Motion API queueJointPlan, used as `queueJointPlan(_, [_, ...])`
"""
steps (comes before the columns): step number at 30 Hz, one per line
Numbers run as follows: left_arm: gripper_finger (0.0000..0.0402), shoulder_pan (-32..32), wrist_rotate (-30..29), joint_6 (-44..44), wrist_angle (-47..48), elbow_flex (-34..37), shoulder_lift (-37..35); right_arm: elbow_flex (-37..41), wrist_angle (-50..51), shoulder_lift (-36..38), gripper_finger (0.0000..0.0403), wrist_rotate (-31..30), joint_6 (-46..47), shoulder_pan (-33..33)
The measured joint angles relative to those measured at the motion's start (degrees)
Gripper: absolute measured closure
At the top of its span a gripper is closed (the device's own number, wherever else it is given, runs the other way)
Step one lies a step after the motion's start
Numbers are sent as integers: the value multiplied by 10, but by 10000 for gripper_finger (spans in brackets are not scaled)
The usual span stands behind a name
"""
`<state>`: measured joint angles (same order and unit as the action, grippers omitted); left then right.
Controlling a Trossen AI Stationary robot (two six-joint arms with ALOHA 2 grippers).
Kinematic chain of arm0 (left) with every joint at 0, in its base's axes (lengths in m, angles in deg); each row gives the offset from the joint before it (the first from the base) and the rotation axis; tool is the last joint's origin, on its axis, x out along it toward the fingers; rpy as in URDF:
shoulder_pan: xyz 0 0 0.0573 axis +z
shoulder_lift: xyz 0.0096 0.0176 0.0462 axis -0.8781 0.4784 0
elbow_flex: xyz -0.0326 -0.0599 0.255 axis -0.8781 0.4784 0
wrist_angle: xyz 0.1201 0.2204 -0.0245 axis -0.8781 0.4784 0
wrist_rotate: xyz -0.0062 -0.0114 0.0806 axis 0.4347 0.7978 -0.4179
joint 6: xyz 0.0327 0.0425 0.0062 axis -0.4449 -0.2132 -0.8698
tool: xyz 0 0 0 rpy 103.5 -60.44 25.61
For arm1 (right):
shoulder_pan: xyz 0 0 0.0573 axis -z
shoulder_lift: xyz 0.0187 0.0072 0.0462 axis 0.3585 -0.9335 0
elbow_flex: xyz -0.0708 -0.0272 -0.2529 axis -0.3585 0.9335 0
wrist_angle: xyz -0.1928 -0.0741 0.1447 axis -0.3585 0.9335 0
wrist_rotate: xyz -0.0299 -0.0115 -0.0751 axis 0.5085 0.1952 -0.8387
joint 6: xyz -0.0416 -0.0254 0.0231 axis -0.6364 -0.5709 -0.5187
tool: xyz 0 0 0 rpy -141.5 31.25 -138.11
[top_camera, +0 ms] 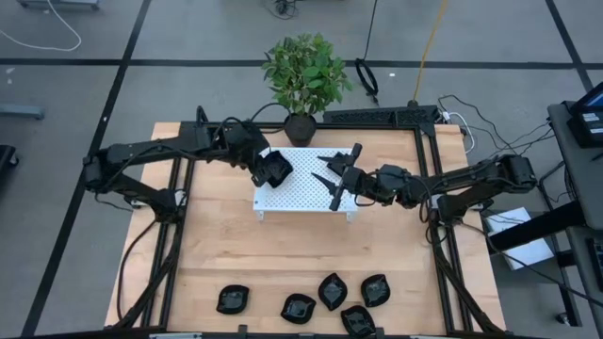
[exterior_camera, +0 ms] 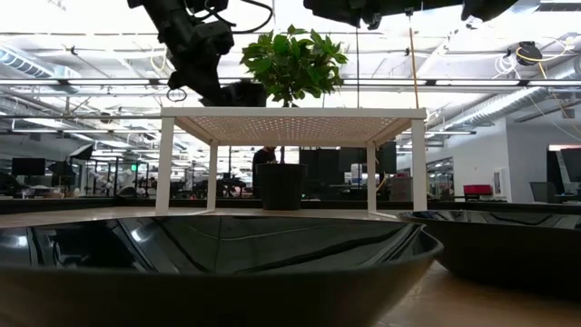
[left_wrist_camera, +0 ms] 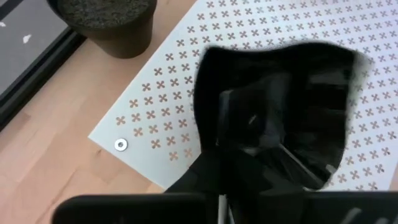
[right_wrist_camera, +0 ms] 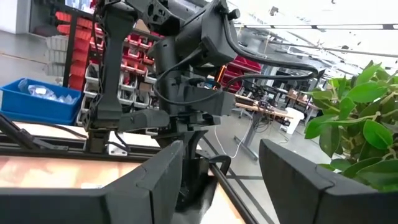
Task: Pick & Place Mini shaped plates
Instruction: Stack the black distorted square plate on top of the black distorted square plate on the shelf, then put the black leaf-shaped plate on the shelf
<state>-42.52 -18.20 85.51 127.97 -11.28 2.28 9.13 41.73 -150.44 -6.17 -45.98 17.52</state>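
Grey tiled floor surrounds the pale wooden table, which carries, toward its far edge, a white perforated rectangular platform on short legs, with a leafy green potted plant just behind it. Two dark arms reach in from either side over that platform.

The left gripper hangs over the platform's left end, and its fingers are closed on a glossy black mini plate; the left wrist view shows this dish pinched by one edge, its broad face spread above the cross-punched sheet. The low view shows it down at the platform top, still held, not yet released. The coming move, as I judge it, turns on this: the platform surface lies directly below the dish, and the left arm is the one positioned to release it there.

The right gripper hovers over the platform's right part, fingers spread wide and empty, pointing toward the left arm.

Five more small black plates lie loosely clustered along the table's near edge, well apart from both grippers. They look shallow and shiny, with irregular leaf-like or rounded outlines; their thin rims will probably want an edge pinch.
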Motion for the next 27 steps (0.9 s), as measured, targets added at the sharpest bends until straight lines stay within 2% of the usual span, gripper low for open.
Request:
queueJointPlan(12, [239, 0, -1, -23, -5, 0, -3, 0, 4, 0, 204, 0, 3, 0])
queueJointPlan(17, [201, 0, -5, -62, -8, -2, -28, 0, 5, 0, 204, 0, 1, 0])
queueJointPlan(22, [191, -9, -9, -71, -38, -12, -103, 0, 50, 13, 204, 2, 0, -15])
queueJointPlan(25, [190, -25, 36, -86, -93, -4, -169, 0, 109, 30, 204, 2, 2, -40])
queueJointPlan(27, [190, -45, 44, -94, -135, 10, -217, 0, 149, 44, 204, 2, 12, -62])
